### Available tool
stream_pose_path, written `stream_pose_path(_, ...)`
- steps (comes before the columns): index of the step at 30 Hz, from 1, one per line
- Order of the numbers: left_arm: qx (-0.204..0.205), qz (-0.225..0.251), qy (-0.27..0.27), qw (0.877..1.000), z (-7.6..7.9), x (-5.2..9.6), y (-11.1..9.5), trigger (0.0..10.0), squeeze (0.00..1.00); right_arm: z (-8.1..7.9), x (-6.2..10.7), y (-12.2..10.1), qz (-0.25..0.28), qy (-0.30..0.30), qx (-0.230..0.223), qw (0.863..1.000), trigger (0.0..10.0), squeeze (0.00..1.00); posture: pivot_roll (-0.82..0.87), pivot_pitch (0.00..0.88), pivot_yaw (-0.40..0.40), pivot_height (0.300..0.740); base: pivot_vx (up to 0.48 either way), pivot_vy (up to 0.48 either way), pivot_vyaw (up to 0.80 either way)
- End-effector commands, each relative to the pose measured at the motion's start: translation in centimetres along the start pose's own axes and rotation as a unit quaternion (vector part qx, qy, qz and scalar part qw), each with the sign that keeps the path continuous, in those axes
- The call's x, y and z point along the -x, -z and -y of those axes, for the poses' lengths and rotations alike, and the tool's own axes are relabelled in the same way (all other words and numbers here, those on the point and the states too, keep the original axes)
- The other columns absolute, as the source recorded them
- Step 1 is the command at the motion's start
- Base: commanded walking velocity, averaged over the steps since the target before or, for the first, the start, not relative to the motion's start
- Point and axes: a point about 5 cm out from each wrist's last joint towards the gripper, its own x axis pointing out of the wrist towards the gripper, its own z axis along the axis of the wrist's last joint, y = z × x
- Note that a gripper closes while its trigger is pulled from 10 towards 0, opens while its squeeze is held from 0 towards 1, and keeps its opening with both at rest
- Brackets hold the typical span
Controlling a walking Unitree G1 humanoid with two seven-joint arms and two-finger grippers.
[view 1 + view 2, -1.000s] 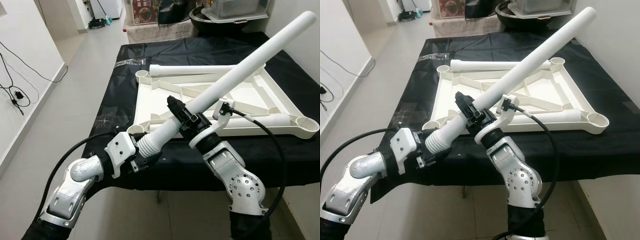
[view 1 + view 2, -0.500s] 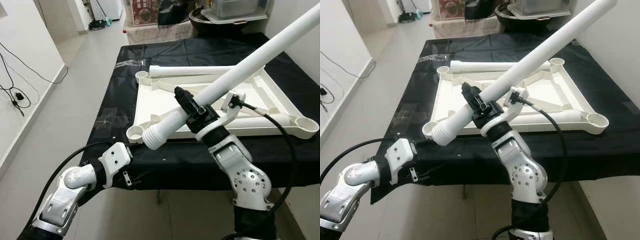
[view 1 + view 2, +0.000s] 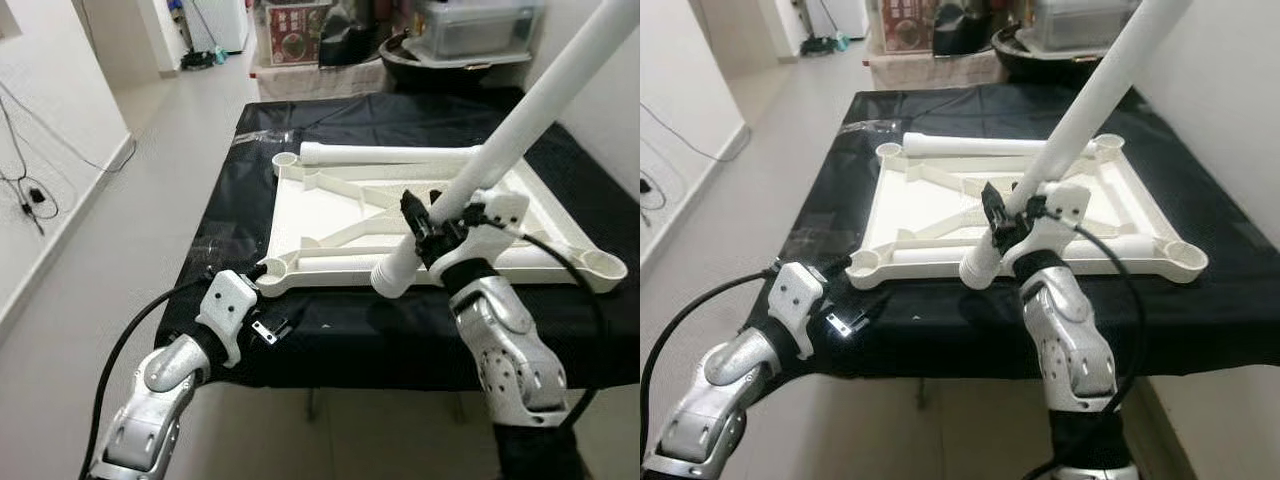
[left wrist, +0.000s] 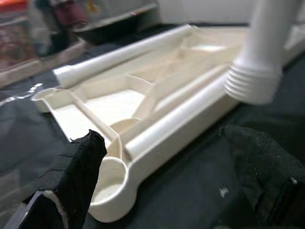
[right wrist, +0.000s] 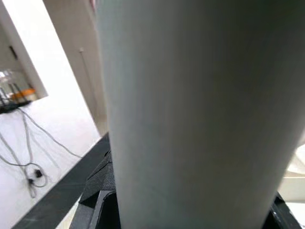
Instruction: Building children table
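A cream table top point(image 3: 330, 215) lies upside down on the black-covered table point(image 3: 340, 335). My right gripper point(image 3: 425, 225) is shut on a long white table leg point(image 3: 520, 110), tilted steeply up to the right. Its ribbed screw end point(image 3: 388, 280) hangs just above the top's near rim. The right wrist view shows the leg point(image 5: 200, 119) close up. My left gripper point(image 3: 262, 325) is open with nothing between its fingers, low at the near left corner. In the left wrist view the corner socket point(image 4: 109, 186) sits between its black fingers point(image 4: 76, 167). A second leg point(image 3: 385, 154) lies along the far rim, a third point(image 3: 940, 255) along the near rim.
A dark bowl and a clear box point(image 3: 470, 25) stand on shelving behind the table. A white wall runs close along the right side. Open tiled floor point(image 3: 120, 200) lies to the left, with cables point(image 3: 25, 190) by the wall.
My left gripper let go of the leg's ribbed end and dropped back to the near left corner. My right gripper swung the leg steeper and carried it to the right.
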Motion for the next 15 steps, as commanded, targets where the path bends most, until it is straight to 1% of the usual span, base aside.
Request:
stream_pose_path(1, 0.008, 0.011, -0.020, 1.000, 0.3, -0.1, -0.6, 10.0, 0.00, -0.7, 0.3, 0.2, 0.005, -0.005, 0.019, 1.000, 10.0, 0.00, 0.07, 0.029, 0.023, 0.740, 0.000, 0.000, 0.00)
stream_pose_path(2, 0.008, 0.011, -0.020, 1.000, 0.3, -0.1, -0.6, 10.0, 0.00, -0.7, 0.3, 0.2, 0.005, -0.005, 0.019, 1.000, 10.0, 0.00, 0.07, 0.029, 0.023, 0.740, 0.000, 0.000, 0.00)
stream_pose_path(3, 0.014, 0.015, -0.023, 1.000, 0.6, -0.2, -0.7, 10.0, 0.00, -0.8, 0.5, 0.3, 0.006, -0.003, 0.025, 1.000, 10.0, 0.00, 0.07, 0.028, 0.021, 0.740, 0.000, 0.000, 0.00)
stream_pose_path(5, 0.020, 0.015, -0.011, 1.000, 1.8, -0.2, -0.6, 10.0, 0.00, -1.2, 0.5, 0.3, 0.008, -0.004, 0.033, 0.999, 10.0, 0.00, 0.07, 0.022, 0.018, 0.740, 0.000, 0.000, 0.80)
stream_pose_path(7, 0.020, 0.015, -0.011, 1.000, 1.8, -0.2, -0.6, 10.0, 0.00, -1.2, 0.5, 0.3, 0.008, -0.004, 0.033, 0.999, 10.0, 0.00, 0.07, 0.022, 0.018, 0.740, 0.000, 0.000, 0.80)
stream_pose_path(8, 0.028, 0.013, -0.014, 0.999, 2.3, -0.2, -0.4, 10.0, 0.00, -1.4, 0.5, 0.5, 0.009, -0.008, 0.034, 0.999, 10.0, 0.00, 0.07, 0.015, 0.013, 0.740, 0.000, 0.000, 0.80)
stream_pose_path(9, 0.028, 0.013, -0.014, 0.999, 2.3, -0.2, -0.4, 10.0, 0.00, -1.4, 0.5, 0.5, 0.009, -0.008, 0.034, 0.999, 10.0, 0.00, 0.07, 0.015, 0.013, 0.740, 0.000, 0.000, 0.80)
stream_pose_path(11, 0.055, 0.008, -0.025, 0.998, 3.4, -0.1, -0.1, 10.0, 0.00, -2.1, 0.6, 0.8, 0.009, -0.019, 0.042, 0.999, 10.0, 0.00, 0.07, 0.009, 0.012, 0.740, 0.000, 0.000, 0.80)
stream_pose_path(13, 0.055, 0.008, -0.025, 0.998, 3.4, -0.1, -0.1, 10.0, 0.00, -2.1, 0.6, 0.8, 0.009, -0.019, 0.042, 0.999, 10.0, 0.00, 0.07, 0.009, 0.012, 0.740, 0.000, 0.000, 0.80)
stream_pose_path(14, 0.068, 0.009, -0.045, 0.997, 3.5, 0.0, -0.2, 10.0, 0.00, -2.6, 0.8, 1.2, 0.007, -0.030, 0.048, 0.998, 10.0, 0.00, 0.07, 0.006, 0.005, 0.740, 0.000, 0.000, 0.80)
stream_pose_path(15, 0.068, 0.009, -0.045, 0.997, 3.5, 0.0, -0.2, 10.0, 0.00, -2.6, 0.8, 1.2, 0.007, -0.030, 0.048, 0.998, 10.0, 0.00, 0.07, 0.006, 0.005, 0.740, 0.000, 0.000, 0.80)
